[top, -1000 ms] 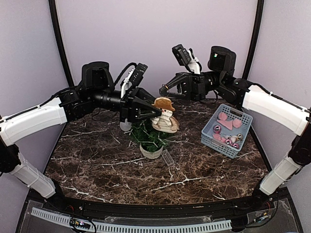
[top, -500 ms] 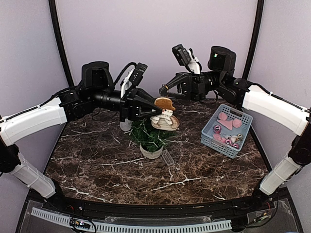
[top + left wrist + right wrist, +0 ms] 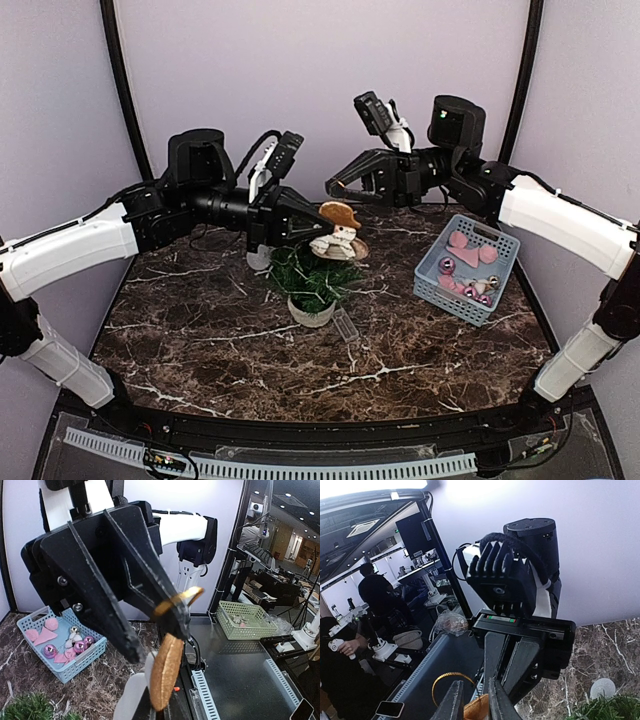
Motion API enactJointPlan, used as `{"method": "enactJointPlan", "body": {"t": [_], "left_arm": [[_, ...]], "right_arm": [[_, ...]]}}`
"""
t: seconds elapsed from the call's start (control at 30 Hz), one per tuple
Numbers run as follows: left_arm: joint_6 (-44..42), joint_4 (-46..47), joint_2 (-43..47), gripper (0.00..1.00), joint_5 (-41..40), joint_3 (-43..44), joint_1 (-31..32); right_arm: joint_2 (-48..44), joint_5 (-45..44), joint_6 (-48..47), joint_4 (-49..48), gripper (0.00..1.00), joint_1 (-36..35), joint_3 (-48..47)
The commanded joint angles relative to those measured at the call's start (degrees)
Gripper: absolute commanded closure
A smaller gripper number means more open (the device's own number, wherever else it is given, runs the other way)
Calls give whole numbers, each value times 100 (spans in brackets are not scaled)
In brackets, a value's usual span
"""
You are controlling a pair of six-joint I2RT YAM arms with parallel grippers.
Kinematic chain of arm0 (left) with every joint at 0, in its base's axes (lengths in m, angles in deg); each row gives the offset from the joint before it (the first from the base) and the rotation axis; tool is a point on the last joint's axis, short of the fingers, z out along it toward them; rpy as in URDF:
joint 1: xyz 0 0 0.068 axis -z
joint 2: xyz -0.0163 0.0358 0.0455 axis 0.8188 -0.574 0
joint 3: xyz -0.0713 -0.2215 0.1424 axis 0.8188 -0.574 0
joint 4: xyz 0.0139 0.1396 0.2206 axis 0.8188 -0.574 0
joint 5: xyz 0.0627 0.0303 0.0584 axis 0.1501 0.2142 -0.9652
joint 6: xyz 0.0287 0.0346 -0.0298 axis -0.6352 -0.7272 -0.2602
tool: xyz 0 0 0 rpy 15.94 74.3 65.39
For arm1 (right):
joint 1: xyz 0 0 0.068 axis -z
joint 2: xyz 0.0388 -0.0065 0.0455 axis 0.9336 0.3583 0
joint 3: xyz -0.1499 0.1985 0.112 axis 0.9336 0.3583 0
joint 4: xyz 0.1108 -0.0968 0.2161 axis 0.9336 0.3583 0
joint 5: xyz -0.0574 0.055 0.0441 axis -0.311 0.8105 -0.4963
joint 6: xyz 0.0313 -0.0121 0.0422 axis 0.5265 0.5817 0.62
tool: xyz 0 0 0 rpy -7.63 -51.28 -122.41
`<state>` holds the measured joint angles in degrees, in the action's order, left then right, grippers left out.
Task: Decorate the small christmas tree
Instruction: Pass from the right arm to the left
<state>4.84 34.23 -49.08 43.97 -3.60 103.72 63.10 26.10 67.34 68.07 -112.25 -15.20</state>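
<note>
The small christmas tree [image 3: 305,275] stands mid-table in a pale pot [image 3: 311,312]. Just above its right side hangs a snowman ornament [image 3: 338,238] with a brown hat. My left gripper [image 3: 312,228] is shut on the top of the ornament. In the left wrist view the gold loop [image 3: 182,600] is at the fingertips of my right gripper, and the brown hat [image 3: 167,672] dangles below. My right gripper [image 3: 333,186] hovers just above and behind the hat with its jaws slightly apart. In the right wrist view the right gripper [image 3: 475,702] frames the hat [image 3: 477,709], and the gold loop [image 3: 451,679] sits beside it.
A blue basket [image 3: 445,296] with pink hearts and shiny baubles sits at the right; it also shows in the left wrist view [image 3: 75,662]. A small clear plastic piece [image 3: 345,325] lies in front of the pot. A pale ball [image 3: 258,260] rests behind the tree.
My left gripper has closed on the ornament, which now hangs a little higher and more tilted. The right gripper's jaws have parted slightly. Neither arm has shifted much.
</note>
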Motion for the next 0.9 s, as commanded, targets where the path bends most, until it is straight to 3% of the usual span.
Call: {"method": "enactJointPlan", "body": {"t": [0.0, 0.13, 0.23, 0.33, 0.53, 0.87], "left_arm": [[110, 192, 282, 95, -33, -203, 28], [227, 171, 472, 95, -332, -472, 23], [413, 128, 685, 96, -738, -734, 19], [671, -44, 838, 98, -1183, -1004, 20], [1260, -331, 1121, 98, -1221, -1585, 19], [1125, -270, 1691, 97, -1158, -2717, 31]], "right_arm": [[-117, -258, -164, -11, 71, 67, 93], [-420, -924, -189, 10, 30, 416, 510], [-688, -1396, 16, -181, 13, 810, 980], [-979, -1881, -4, -165, 8, 993, 1363], [-1536, -2460, -274, 267, 8, 928, 1976], [-1931, -3191, 1034, -644, 14, -4, 3485]]}}
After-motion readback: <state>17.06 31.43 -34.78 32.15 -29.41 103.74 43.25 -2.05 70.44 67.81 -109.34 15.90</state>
